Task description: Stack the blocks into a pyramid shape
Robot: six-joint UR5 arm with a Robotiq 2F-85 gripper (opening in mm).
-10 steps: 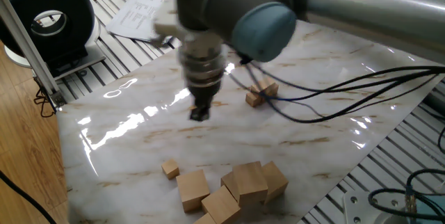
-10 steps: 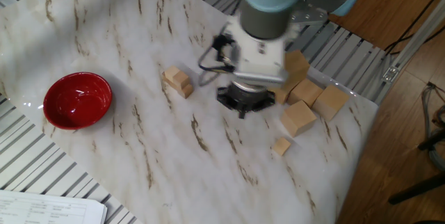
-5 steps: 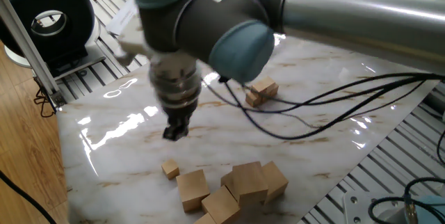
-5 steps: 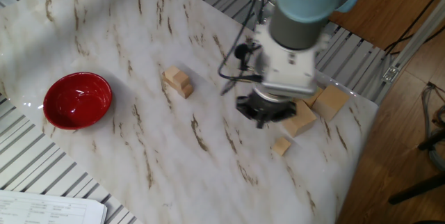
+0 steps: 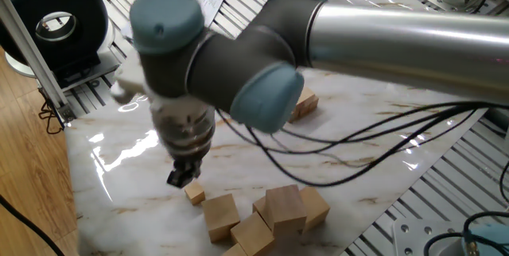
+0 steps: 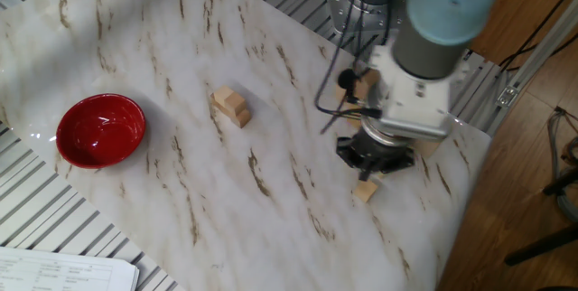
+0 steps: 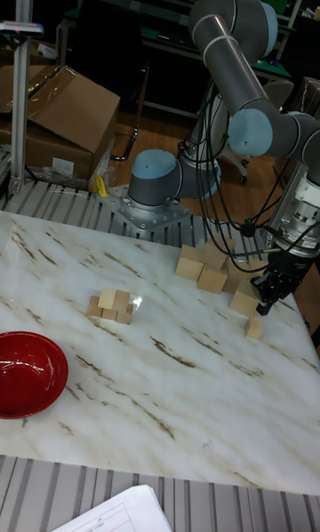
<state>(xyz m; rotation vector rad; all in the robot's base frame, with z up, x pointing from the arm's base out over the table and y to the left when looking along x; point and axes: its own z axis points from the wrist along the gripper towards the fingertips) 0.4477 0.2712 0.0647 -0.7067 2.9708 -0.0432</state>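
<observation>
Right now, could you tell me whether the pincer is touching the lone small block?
No. In every view the pincer hangs just above the lone small block, with a gap between them.

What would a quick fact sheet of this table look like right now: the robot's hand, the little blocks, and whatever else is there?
hand: above the lone small block, near the table edge
lone small block: flat on the table, apart from the rest
small block cluster: partly stacked, mid-table
large cubes: grouped behind the hand
red bowl: far side of the marble table
hand open or shut: shut
</observation>
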